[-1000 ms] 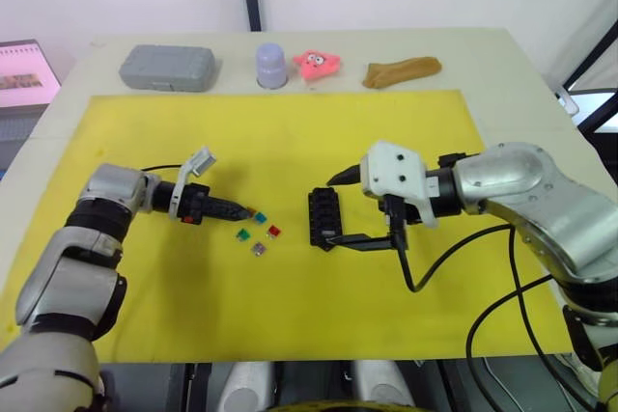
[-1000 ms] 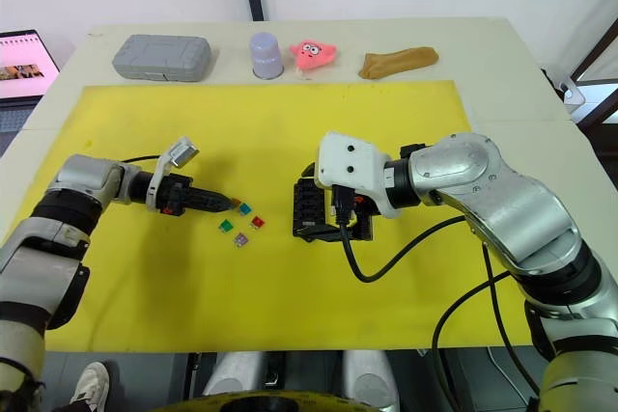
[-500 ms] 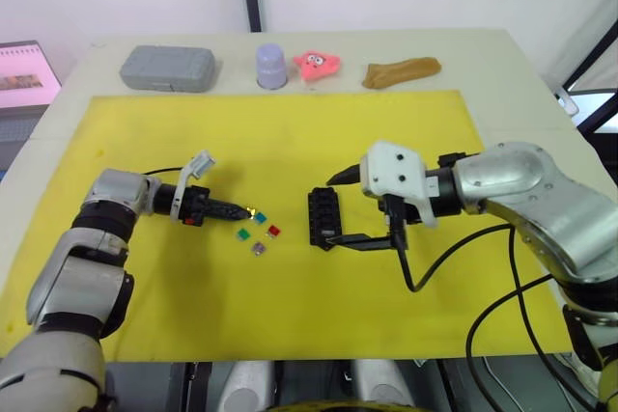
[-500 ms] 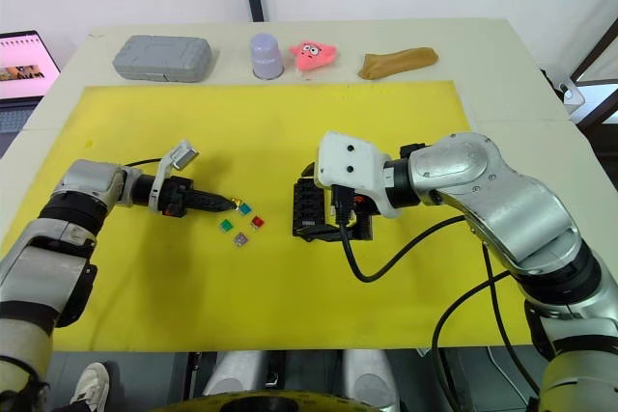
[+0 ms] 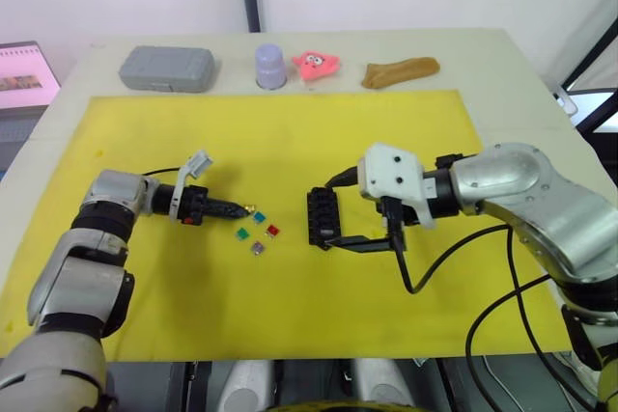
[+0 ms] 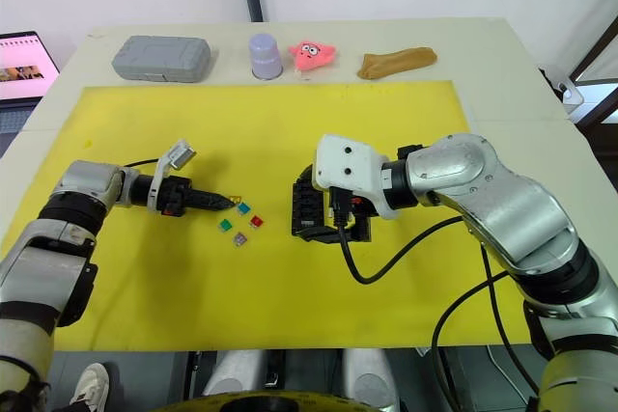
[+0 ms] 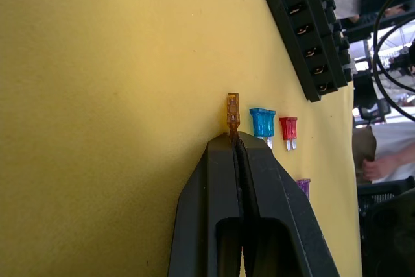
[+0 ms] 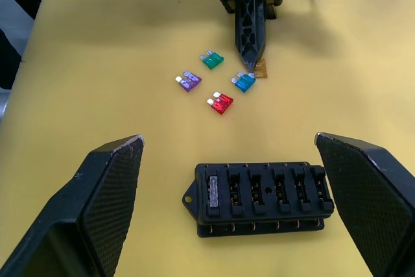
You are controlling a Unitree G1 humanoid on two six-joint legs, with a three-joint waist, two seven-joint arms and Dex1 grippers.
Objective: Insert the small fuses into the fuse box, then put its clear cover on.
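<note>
Left fingers (image 7: 237,135) still clamped on amber fuse (image 7: 233,113), barely shifted; right fingers (image 8: 230,154) wide above fuse box (image 8: 259,198).

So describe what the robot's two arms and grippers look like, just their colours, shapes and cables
Both arms are silver-grey, rounded metal segments with black joints. The left gripper has two slim black tapering fingers behind a small white bracket. The right gripper has long black textured fingers on a white boxy housing with dark screw holes; black cables loop beneath that arm.
</note>
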